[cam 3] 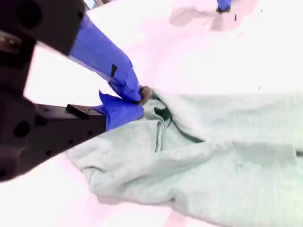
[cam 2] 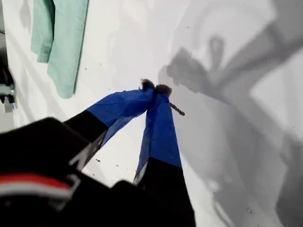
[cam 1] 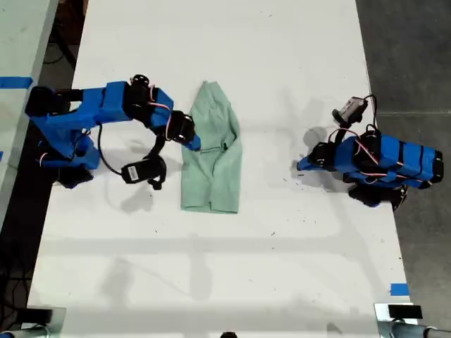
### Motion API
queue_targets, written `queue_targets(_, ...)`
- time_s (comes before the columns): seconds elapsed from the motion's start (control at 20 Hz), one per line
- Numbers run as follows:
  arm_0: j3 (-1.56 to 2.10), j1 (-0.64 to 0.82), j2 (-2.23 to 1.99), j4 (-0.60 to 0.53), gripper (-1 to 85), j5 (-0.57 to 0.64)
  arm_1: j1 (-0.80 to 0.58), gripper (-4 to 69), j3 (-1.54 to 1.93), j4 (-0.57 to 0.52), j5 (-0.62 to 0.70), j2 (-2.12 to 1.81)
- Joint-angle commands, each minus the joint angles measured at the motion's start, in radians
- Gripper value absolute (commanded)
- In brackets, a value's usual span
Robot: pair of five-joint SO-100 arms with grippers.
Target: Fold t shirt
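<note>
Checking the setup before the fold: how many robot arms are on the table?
2. One arm stands at the exterior view's left, its end effector at the shirt. The other arm sits at that view's right, apart from the shirt. None seems hidden.

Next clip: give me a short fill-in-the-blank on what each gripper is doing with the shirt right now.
1. My second gripper is shut on the edge of the ____.
2. My first gripper is shut and holds ____.
3. In the exterior view, the t shirt lies on the ____-coloured table.
4. In the exterior view, the arm gripping the shirt is on the ____ side.

Missing words: t shirt; nothing; white; left
</note>
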State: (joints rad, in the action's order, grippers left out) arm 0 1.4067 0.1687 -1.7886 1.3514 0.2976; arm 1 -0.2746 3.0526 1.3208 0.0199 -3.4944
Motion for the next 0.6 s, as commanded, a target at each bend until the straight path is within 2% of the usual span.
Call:
queue_targets(0.0, 0.612, 0.123, -0.572, -0.333, -0.1, 0.009, -0.002, -0.4, 0.043, 0.026, 0.031, -0.011)
queue_targets(0.1, 0.891, 0.178, -0.798, -0.380, -0.2, 0.006, -0.003, -0.4, 0.043, 0.028, 0.031, -0.011)
queue_targets(0.25, 1.235, 0.160, -1.049, -0.500, -0.2, -0.067, -0.006, -0.4, 0.043, 0.028, 0.031, -0.011)
queue_targets(0.35, 1.491, 0.149, -1.367, -0.565, -0.2, -0.115, -0.002, -0.4, 0.043, 0.028, 0.025, -0.011)
queue_targets(0.4, 1.592, 0.147, -1.562, -0.535, -0.2, -0.124, -0.002, -0.4, 0.043, 0.028, 0.025, -0.011)
queue_targets(0.5, 1.724, 0.198, -1.821, -0.370, -0.2, -0.147, -0.008, -0.4, 0.043, 0.028, 0.028, -0.011)
queue_targets(0.55, 1.763, 0.241, -1.784, -0.390, -0.2, -0.107, -0.009, -0.4, 0.043, 0.026, 0.029, -0.011)
